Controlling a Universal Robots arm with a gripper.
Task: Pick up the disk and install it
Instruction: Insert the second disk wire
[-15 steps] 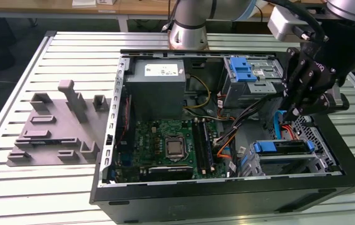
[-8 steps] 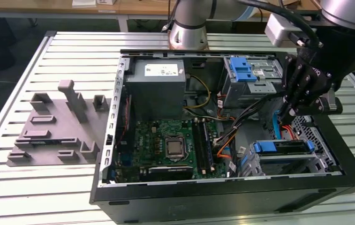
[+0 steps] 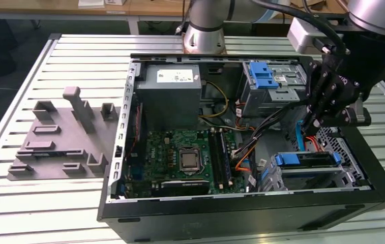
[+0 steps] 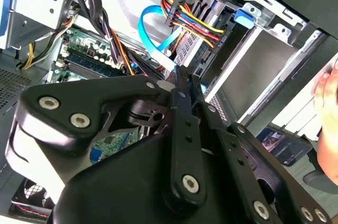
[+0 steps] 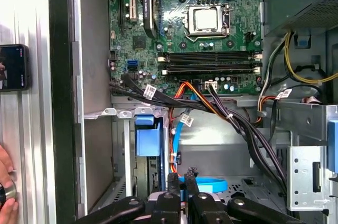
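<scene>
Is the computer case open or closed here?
Open: the black tower computer case lies on its side, panel off, green motherboard exposed.

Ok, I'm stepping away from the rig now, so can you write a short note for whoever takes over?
Gripper: over the open computer case, just above the lower drive bay, carrying no disk.
Disk: lying in that bay, its blue bracket showing.
Done: the disk looks placed in the bay.
Left: cannot tell whether it is fully seated, so check that.
</scene>
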